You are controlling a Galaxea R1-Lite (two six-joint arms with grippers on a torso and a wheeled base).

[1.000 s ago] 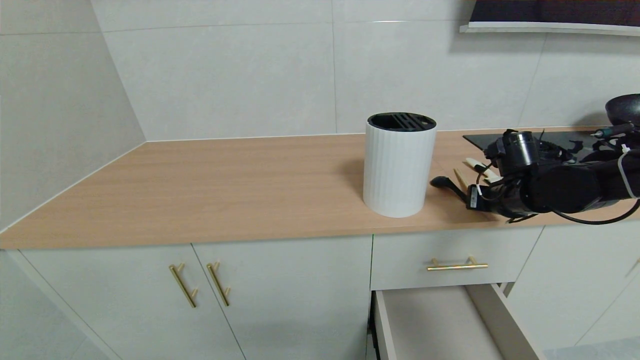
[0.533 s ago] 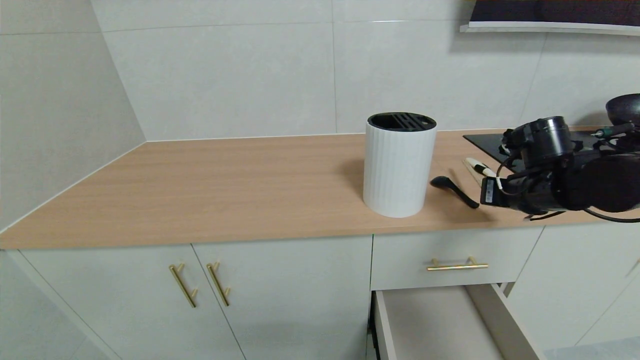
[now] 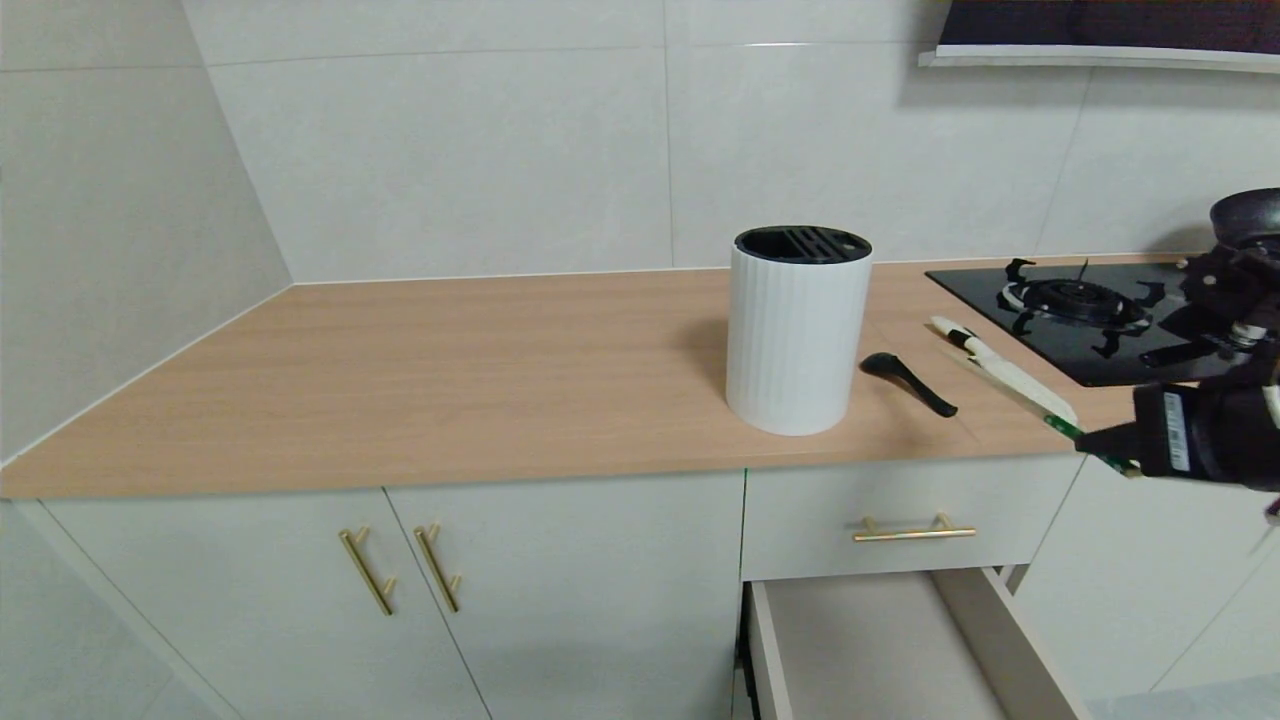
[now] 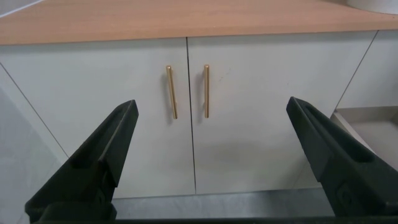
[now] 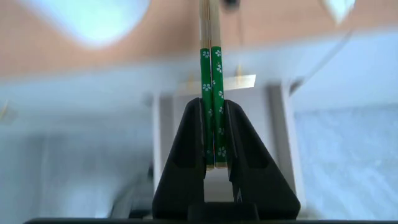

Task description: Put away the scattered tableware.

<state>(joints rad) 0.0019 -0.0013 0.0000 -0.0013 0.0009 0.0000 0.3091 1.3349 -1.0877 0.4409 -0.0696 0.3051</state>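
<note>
Nearest is one open drawer (image 3: 860,640), pale inside, pulled out below one shut drawer (image 3: 800,520) with a gold bar handle. To the left are two white cupboard doors (image 3: 560,590), each with one gold handle. The left hand (image 4: 211,112) faces these doors with its two fingers spread wide and nothing between them.

Just off the front edge of the wooden counter (image 3: 450,380), at the right, the right hand (image 3: 1105,447) is clamped on two chopsticks (image 3: 1062,428). They are pale sticks lying side by side, with green ends dotted with small white flowers. The green ends sit between the fingers (image 5: 186,143), and the pale lengths slant back over the counter.

On the counter lies one black spoon (image 3: 908,383), just right of one white ribbed holder (image 3: 798,340) that stands upright with a black slotted top. One white-handled utensil (image 3: 958,334) lies a little farther back, near the spoon. Beyond it a black gas hob (image 3: 1075,305) is set into the counter, with a dark pan (image 3: 1245,215) at the far right. Pale grey tiled walls (image 3: 450,150) meet in a corner at the left.
</note>
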